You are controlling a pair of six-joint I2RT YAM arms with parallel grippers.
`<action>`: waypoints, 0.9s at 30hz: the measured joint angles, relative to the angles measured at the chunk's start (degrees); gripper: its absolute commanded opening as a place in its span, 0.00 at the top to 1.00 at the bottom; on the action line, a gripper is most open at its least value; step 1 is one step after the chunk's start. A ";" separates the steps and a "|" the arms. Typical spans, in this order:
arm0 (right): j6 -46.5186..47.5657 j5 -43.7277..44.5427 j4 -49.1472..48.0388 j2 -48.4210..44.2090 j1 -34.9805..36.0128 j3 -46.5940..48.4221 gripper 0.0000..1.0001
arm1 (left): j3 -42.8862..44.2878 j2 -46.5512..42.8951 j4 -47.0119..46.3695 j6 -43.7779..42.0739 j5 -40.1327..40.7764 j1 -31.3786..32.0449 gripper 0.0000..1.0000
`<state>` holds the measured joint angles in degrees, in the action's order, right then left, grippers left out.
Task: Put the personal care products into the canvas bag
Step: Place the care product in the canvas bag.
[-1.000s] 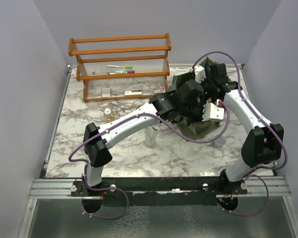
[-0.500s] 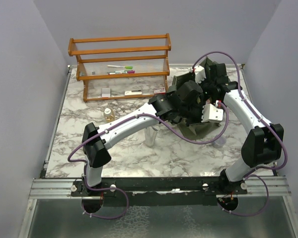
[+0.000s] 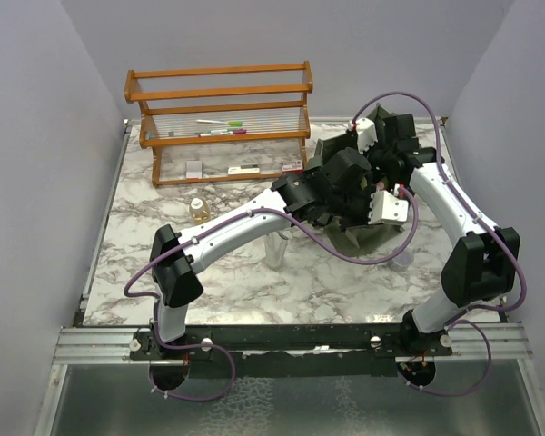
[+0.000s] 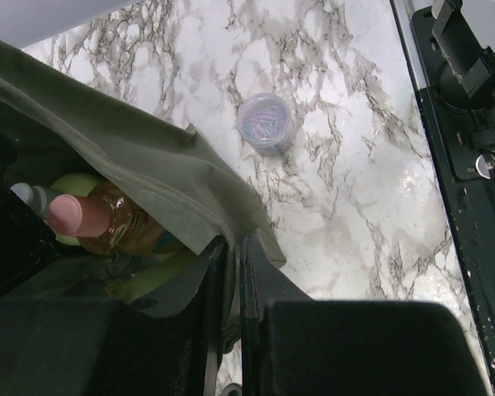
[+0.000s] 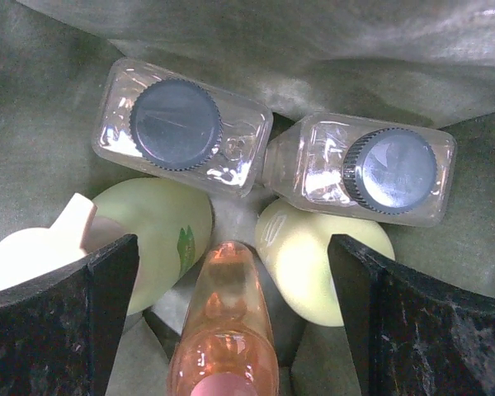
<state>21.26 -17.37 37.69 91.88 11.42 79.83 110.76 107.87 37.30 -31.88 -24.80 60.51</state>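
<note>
My right claw [image 5: 231, 268] hangs wide open inside the canvas bag [image 5: 49, 99], gripping nothing; its two fingers stand clear on either side of the amber-orange bottle [image 5: 224, 322] straight below, which lies tilted with its pink cap toward my wrist and its long axis running away from me. Around it I count two clear black-capped bottles [image 5: 181, 124] side by side against the far wall, caps up, and two pale green bottles [image 5: 161, 223] flanking the amber one. A cream shape [image 5: 25, 256], half hidden behind one finger, I cannot name. That makes five certain products in the bag, perhaps six. My left claw [image 4: 233, 247] is clenched on the bag's rim, fabric pinched between its fingers, keeping the mouth open. Just outside on the marble table [image 4: 355, 181] sits one lavender jar [image 4: 266, 124], which is not mine to pack. Further out, one squat amber bottle [image 3: 198, 211] stands upright near the foot of the orange rack [image 3: 218, 100], well apart from the bag and off to its left. It is nearer my left arm, but that claw is busy with the rim, so I judge the right must lift out and back away, and the left let go of the rim to reach it.
</note>
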 measured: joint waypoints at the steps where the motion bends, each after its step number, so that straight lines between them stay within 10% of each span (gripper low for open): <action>1: 0.00 0.00 0.17 0.00 0.00 0.15 0.01 | 0.00 0.00 0.00 0.00 0.00 0.00 0.94; 27: -3.15 0.09 3.06 -4.33 -0.02 15.47 0.01 | 0.04 -0.13 0.07 0.02 0.46 0.00 0.91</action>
<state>18.11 -17.28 40.75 87.55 11.40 95.31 110.80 107.74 37.36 -31.86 -24.34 60.51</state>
